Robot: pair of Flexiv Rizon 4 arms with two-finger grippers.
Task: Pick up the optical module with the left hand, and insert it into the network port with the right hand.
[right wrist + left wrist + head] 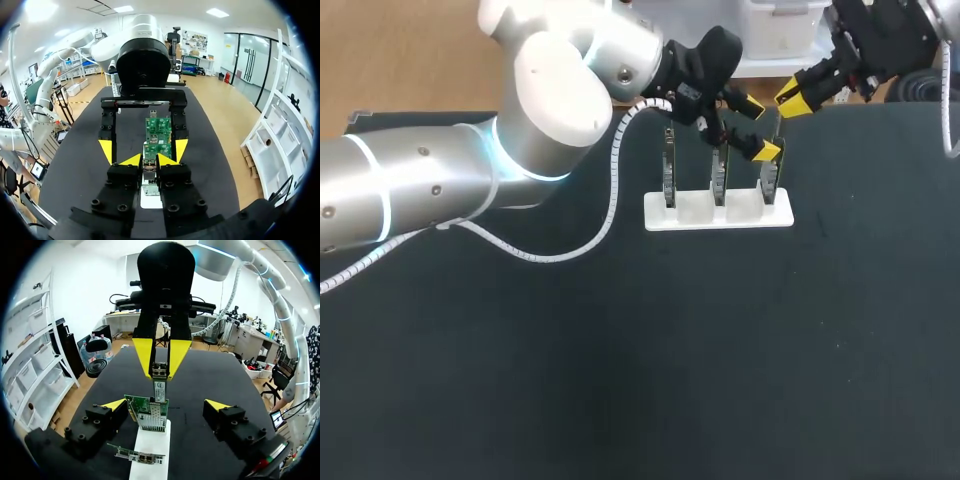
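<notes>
My right gripper (150,161) is shut on the small metal optical module (149,167), which shows between its yellow tips as the module (159,374) in the left wrist view. The module's lower end meets the port on top of the green network card (149,413), the rightmost of three boards on the white stand (718,211). My left gripper (166,405) is open, with its fingers either side of that card and nothing held. From above, the left gripper (760,128) faces the right gripper (798,95) across the card (772,172).
Two more boards (669,170) (719,172) stand upright in the same white stand, to the left of the card. A white coiled cable (612,185) hangs from my left arm across the black tabletop (720,350).
</notes>
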